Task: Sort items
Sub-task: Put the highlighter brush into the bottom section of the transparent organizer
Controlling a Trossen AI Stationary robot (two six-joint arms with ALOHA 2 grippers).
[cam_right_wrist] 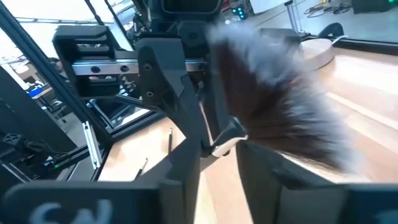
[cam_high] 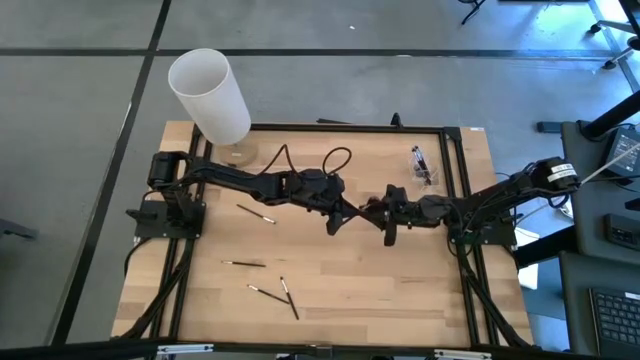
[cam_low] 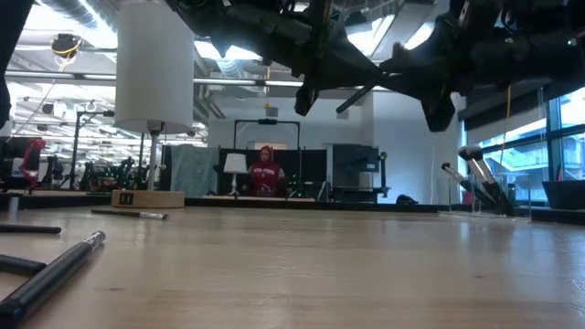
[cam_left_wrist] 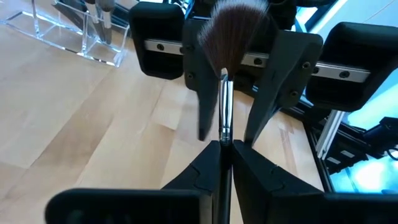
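One item, a brush with a silver ferrule (cam_left_wrist: 224, 106) and a brown fan tuft (cam_left_wrist: 233, 31), is shut in my left gripper (cam_left_wrist: 225, 146) above the table's middle (cam_high: 345, 212). My right gripper (cam_right_wrist: 221, 149) faces it from the right (cam_high: 380, 212). Its fingers (cam_left_wrist: 200, 93) stand open on either side of the ferrule and tuft, not touching. The tuft (cam_right_wrist: 280, 106) fills the right wrist view. Other brushes lie flat on the table (cam_high: 255, 212), (cam_high: 245, 263), (cam_high: 290, 298). My left gripper pinches the brush between its two fingers on the dark handle just behind the ferrule (cam_left_wrist: 224, 142). The fingers come from the table's left, almost level, and lie along the brush. The brush sticks out past the fingertips, tuft toward the right arm, clear of the table.
A big white cylinder (cam_high: 210, 95) stands on a wooden base (cam_high: 236, 155) at the far left. A clear holder (cam_high: 423, 165) with several brushes stands at the far right. A black cable (cam_high: 335, 160) loops behind the arms. The near half of the table (cam_high: 400, 290) has loose brushes on it.
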